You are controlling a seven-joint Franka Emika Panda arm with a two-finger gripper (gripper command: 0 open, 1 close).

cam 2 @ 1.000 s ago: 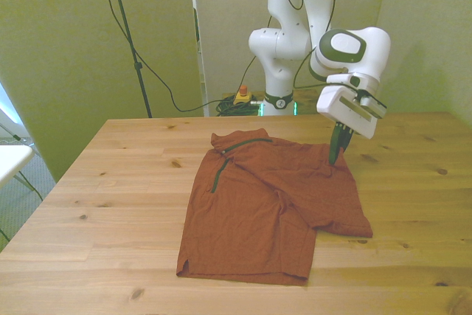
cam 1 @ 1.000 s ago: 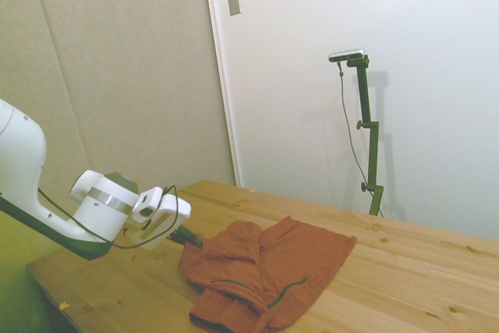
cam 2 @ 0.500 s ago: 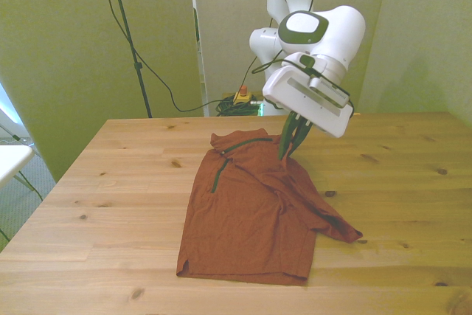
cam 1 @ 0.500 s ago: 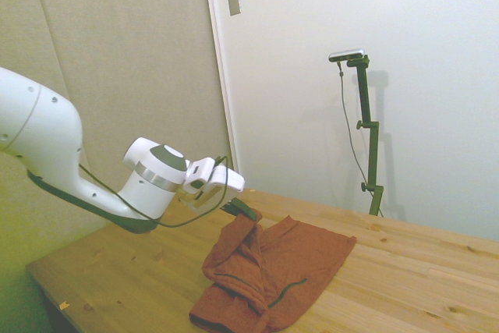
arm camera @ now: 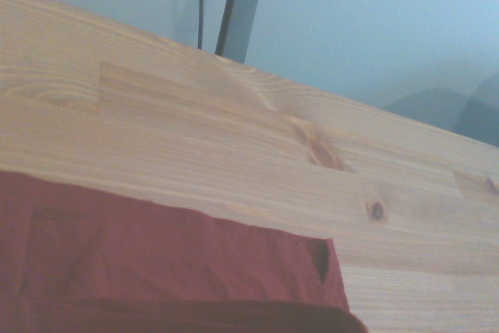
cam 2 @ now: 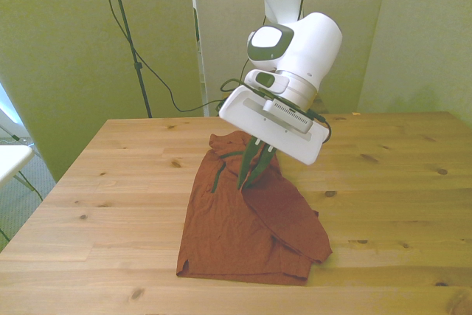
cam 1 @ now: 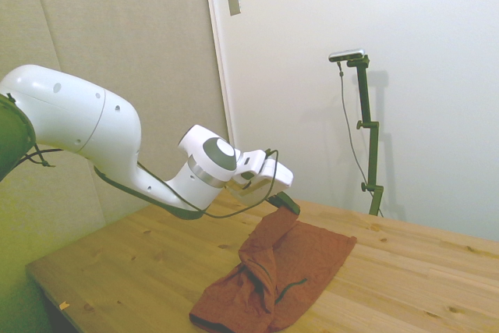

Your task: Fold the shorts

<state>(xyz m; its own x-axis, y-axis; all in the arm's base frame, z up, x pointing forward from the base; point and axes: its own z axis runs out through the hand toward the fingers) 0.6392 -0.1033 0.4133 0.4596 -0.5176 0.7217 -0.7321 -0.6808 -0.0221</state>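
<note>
- On the wooden table (cam 2: 110,182), the shorts (cam 2: 243,234) lie toward the middle, rust-red with dark trim at the pocket.
- Gripper (cam 2: 251,175): fingers pinched together on a raised fold of the shorts, lifted clear of the tabletop (seen in both the side and front views).
- From the held point the cloth drapes down in a ridge onto the rest of the garment, which lies flat.
- Side view: the gripper (cam 1: 287,205) is tilted, with the shorts (cam 1: 296,271) hanging beneath it.
- Front view's right: one leg is doubled over the other.
- Wrist view: a flat shorts hem (arm camera: 156,263) on bare table (arm camera: 234,146); it appears to be a leg edge, though focus is soft.
</note>
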